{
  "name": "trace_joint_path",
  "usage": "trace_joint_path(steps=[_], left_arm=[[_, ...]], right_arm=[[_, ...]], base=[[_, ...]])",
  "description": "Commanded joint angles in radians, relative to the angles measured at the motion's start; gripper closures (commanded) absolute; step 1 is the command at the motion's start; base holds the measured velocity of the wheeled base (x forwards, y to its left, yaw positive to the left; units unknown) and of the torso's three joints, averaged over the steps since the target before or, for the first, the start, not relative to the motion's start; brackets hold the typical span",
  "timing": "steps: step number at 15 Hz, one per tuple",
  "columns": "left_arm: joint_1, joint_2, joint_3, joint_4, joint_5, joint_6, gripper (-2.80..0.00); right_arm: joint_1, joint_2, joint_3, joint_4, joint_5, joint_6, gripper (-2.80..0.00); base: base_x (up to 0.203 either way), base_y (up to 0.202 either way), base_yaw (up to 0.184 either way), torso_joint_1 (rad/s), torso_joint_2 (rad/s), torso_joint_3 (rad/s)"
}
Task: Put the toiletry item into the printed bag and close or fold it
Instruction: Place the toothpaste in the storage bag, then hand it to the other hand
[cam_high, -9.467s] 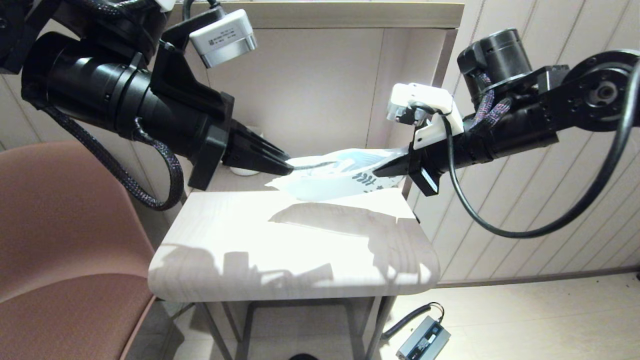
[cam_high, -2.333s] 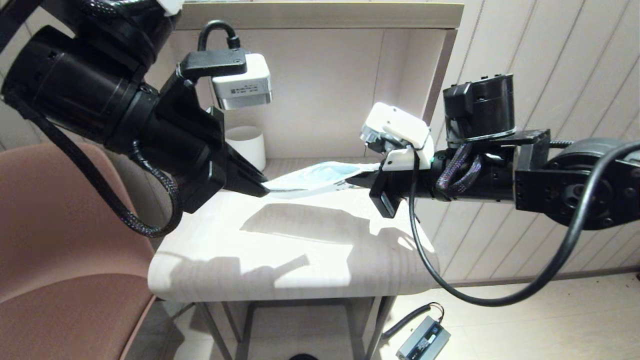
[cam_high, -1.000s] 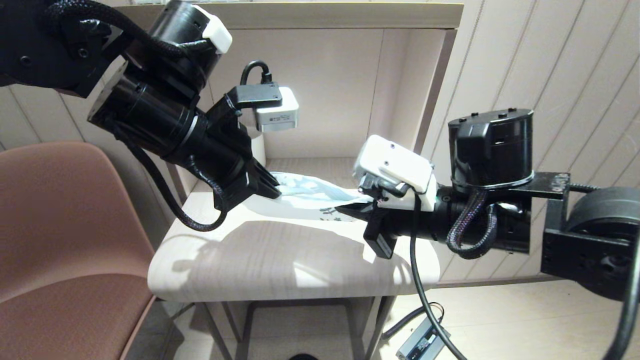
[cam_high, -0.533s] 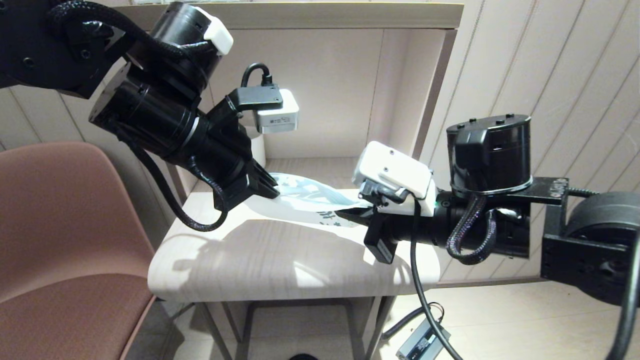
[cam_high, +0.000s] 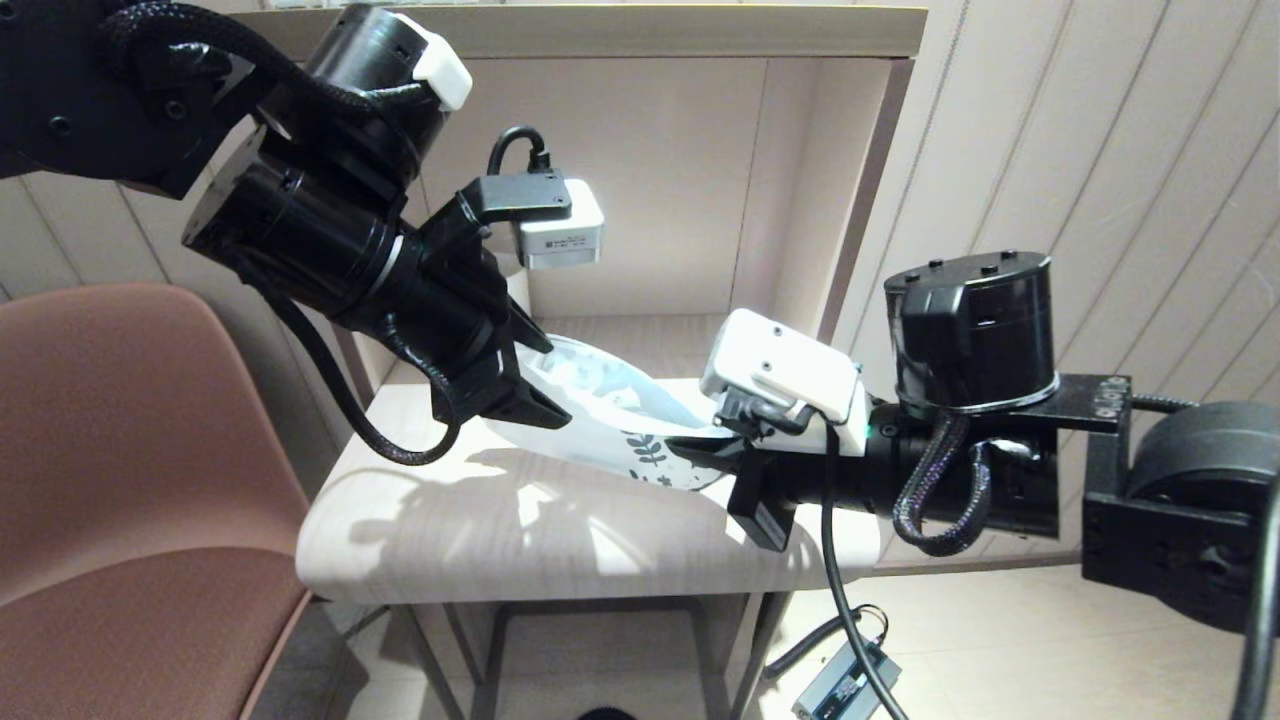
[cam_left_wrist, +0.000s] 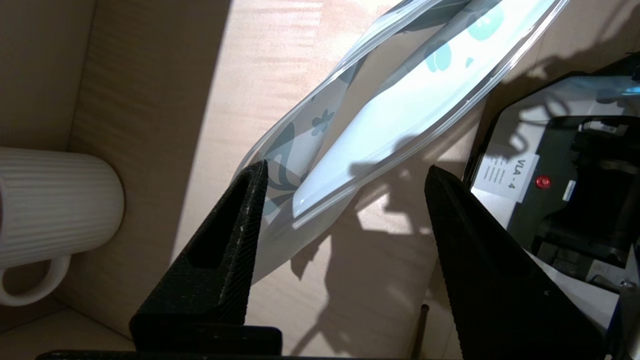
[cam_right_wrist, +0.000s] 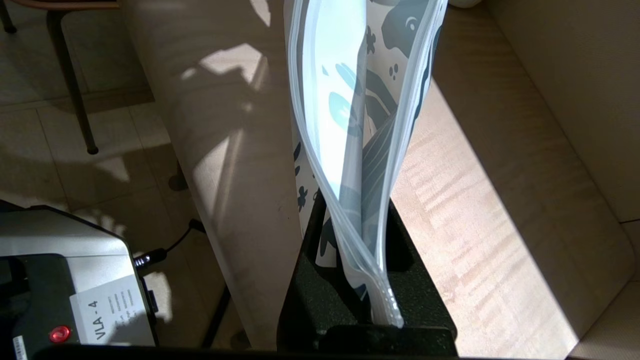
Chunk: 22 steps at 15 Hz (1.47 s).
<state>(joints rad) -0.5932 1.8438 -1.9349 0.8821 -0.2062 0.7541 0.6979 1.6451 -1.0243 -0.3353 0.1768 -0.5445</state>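
The printed bag (cam_high: 610, 425) is a soft white pouch with dark leaf prints, slung low over the table between both arms. My right gripper (cam_high: 700, 450) is shut on one end of its zip edge (cam_right_wrist: 385, 300), and the bag (cam_right_wrist: 350, 100) runs away from the jaws with its mouth parted. My left gripper (cam_high: 540, 385) stands open at the other end. In the left wrist view the bag (cam_left_wrist: 400, 100) has its corner against one fingertip (cam_left_wrist: 257, 175), and the left gripper (cam_left_wrist: 345, 172) holds nothing. I cannot make out the toiletry item apart from the bag.
A white ribbed mug (cam_left_wrist: 50, 200) stands in the back left corner of the shelf nook, close behind the left gripper. The pale wooden table (cam_high: 500, 530) has a rounded front edge. A brown chair (cam_high: 120, 480) is at the left. A small power box (cam_high: 845, 685) lies on the floor.
The left gripper has opened and let go of the bag. The bag's printed end has sagged toward the table, and the right gripper has dropped slightly with it.
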Motion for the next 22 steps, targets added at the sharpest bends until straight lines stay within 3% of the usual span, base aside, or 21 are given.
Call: trace_joint_path(steps=[1,3,5,9,12,13,15,17,20,21,22], left_arm=[[0.0,-0.007,-0.001,0.002,-0.002,0.003,-2.8],[0.003,-0.033,-0.002,-0.049,-0.02,-0.034,-2.8],[0.047,-0.066,-0.002,-0.08,-0.111,-0.115,-2.8],[0.136,-0.148,0.0,-0.099,-0.251,-0.175,-2.8],[0.24,-0.193,0.022,-0.092,-0.351,-0.232,-2.8],[0.29,-0.21,0.049,-0.093,-0.419,-0.272,-2.8],[0.366,-0.255,0.164,-0.111,-0.518,-0.305,-2.8],[0.409,-0.269,0.3,-0.222,-0.601,-0.318,-2.8],[0.422,-0.271,0.491,-0.533,-0.647,-0.336,-2.8],[0.436,-0.271,0.523,-0.619,-0.678,-0.364,-2.8],[0.451,-0.272,0.531,-0.653,-0.716,-0.432,-2.8]], right_arm=[[0.001,-0.001,-0.001,-0.002,0.001,-0.003,0.0],[-0.008,-0.008,-0.004,-0.014,0.002,0.001,0.0],[-0.018,-0.008,0.0,-0.047,0.005,0.02,0.0],[-0.044,-0.022,0.001,-0.049,0.006,0.024,0.0],[-0.075,-0.026,-0.02,-0.049,0.007,0.071,0.0],[-0.094,-0.025,-0.039,-0.048,0.008,0.097,0.0],[-0.113,-0.02,-0.089,-0.045,0.007,0.166,0.0],[-0.119,-0.007,-0.169,-0.039,0.005,0.292,0.0],[-0.119,0.015,-0.273,0.069,0.005,0.432,0.0],[-0.118,0.011,-0.312,0.151,0.006,0.468,0.0],[-0.116,0.004,-0.352,0.232,0.007,0.501,0.0]], base=[[0.0,0.0,0.0,0.0,0.0,0.0],[0.0,0.0,0.0,0.0,0.0,0.0],[0.0,0.0,0.0,0.0,0.0,0.0],[0.0,0.0,0.0,0.0,0.0,0.0],[0.0,0.0,0.0,0.0,0.0,0.0],[0.0,0.0,0.0,0.0,0.0,0.0],[0.0,0.0,0.0,0.0,0.0,0.0],[0.0,0.0,0.0,0.0,0.0,0.0],[0.0,0.0,0.0,0.0,0.0,0.0],[0.0,0.0,0.0,0.0,0.0,0.0],[0.0,0.0,0.0,0.0,0.0,0.0]])
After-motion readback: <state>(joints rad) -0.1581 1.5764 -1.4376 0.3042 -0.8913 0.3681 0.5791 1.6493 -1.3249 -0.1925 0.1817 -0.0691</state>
